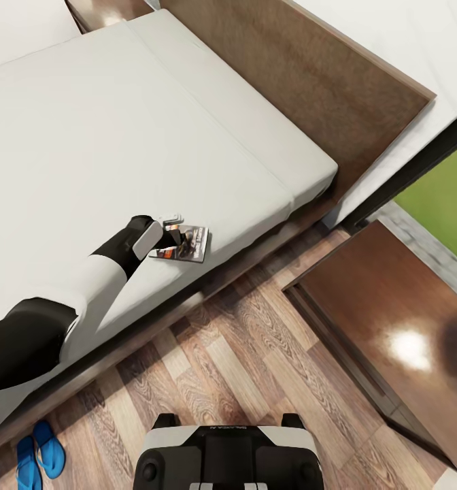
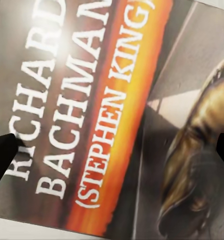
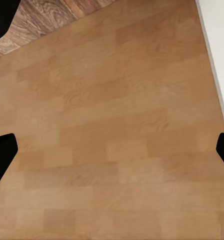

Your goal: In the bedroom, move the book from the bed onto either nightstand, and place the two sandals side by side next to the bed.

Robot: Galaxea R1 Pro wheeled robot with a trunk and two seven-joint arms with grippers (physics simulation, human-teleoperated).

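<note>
Book (image 1: 186, 243) on grey bed (image 1: 106, 136), wood-plank floor (image 1: 235, 347)

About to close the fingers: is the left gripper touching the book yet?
Cannot tell. In the head view the left gripper overlaps the book on the bed, but no gap or contact shows plainly.

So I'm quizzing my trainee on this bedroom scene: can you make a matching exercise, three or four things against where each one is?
Things:
1. book
2. sandals
3. nightstand
4. left gripper

Places:
A. on the wood floor by the bed frame
B. on the mattress near its edge
C. right over the book
D. beside the headboard end, near the window

Pairs: 1-B, 2-A, 3-D, 4-C
</note>
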